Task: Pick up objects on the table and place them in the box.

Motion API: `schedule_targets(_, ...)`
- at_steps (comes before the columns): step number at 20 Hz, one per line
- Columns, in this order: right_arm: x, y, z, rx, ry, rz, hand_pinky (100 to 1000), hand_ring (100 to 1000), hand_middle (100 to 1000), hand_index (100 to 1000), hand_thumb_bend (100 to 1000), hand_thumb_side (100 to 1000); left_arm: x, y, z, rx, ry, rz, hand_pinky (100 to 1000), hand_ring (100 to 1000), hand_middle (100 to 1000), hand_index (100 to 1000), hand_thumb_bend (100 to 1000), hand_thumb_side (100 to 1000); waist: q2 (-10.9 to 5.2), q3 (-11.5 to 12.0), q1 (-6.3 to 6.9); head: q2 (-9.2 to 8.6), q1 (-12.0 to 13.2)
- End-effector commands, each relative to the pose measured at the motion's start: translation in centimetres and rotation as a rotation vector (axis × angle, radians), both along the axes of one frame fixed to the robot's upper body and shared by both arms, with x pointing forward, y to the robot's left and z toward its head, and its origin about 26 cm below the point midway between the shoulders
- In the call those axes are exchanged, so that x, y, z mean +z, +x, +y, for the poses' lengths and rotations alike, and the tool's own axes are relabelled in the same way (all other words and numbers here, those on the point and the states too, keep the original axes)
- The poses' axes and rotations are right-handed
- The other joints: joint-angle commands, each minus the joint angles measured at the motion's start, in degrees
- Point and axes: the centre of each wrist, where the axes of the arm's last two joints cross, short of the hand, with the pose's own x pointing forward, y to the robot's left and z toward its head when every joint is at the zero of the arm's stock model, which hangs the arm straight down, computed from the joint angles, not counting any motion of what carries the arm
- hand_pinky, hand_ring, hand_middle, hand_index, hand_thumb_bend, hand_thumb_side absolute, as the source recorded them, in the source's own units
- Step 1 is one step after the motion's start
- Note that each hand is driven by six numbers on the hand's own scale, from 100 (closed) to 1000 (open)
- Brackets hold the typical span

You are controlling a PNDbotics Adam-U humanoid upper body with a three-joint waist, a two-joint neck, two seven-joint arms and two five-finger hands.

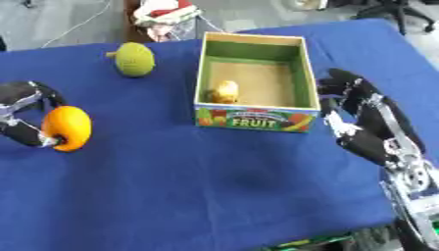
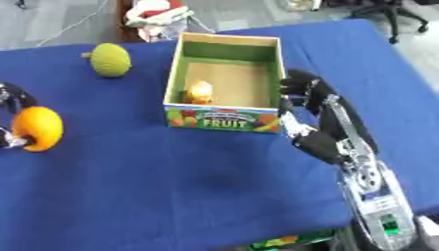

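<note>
Orange fruit is sitting at the left edge of the frame, with the left hand curling its fingers around it on the blue tablecloth. Right hand is resting with relaxed fingers, holding nothing, just beside the right wall of the box. Box is standing upper centre, containing a small yellow object. Green fruit is lying upper left, well apart from both hands. Open cloth is lying between orange fruit and box. The left eye view is showing more of the left hand; the right eye view is cropping it. Box front is reading "FRUIT".
</note>
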Motion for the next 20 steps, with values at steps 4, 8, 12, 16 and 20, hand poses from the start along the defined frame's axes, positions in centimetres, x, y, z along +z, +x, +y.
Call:
schedule_targets(4, 0.6, 0.0, -0.4, -0.012, -0.013, -0.021, 743, 793, 763, 901, 100, 315, 0.8, 0.4, -0.5, -0.027, 0.01, -0.057, 636, 510, 490, 612, 296, 100, -0.95, -0.3, -0.17, -0.26, -0.4)
schedule_targets(8, 0.5, 0.0, -0.5, -0.013, -0.014, -0.019, 743, 793, 763, 901, 100, 316, 2.5, -0.1, -1.3, -0.087, -0.023, -0.131, 620, 493, 446, 558, 296, 100, -1.02, -0.3, -0.14, -0.26, -0.5)
schedule_targets(12, 0.5, 0.0, -0.4, -0.012, -0.016, -0.017, 743, 793, 763, 901, 100, 316, 5.4, -0.8, -2.5, -0.167, -0.035, -0.209, 617, 488, 444, 550, 290, 100, -1.15, -0.3, -0.08, -0.25, -0.5)
schedule_targets(16, 0.4, 0.0, -0.4, -0.011, -0.017, -0.013, 743, 793, 763, 901, 100, 317, 9.3, -1.4, -4.9, -0.248, -0.04, -0.299, 623, 491, 449, 551, 292, 100, -1.44, -0.5, -0.05, -0.06, -0.5)
schedule_targets(20, 0.2, 0.0, -0.3, 0.001, -0.017, -0.008, 743, 793, 764, 901, 100, 317, 11.7, -0.4, -8.2, -0.301, -0.051, -0.351, 627, 495, 453, 556, 297, 100, -1.83, -1.0, 0.01, 0.19, -0.4)
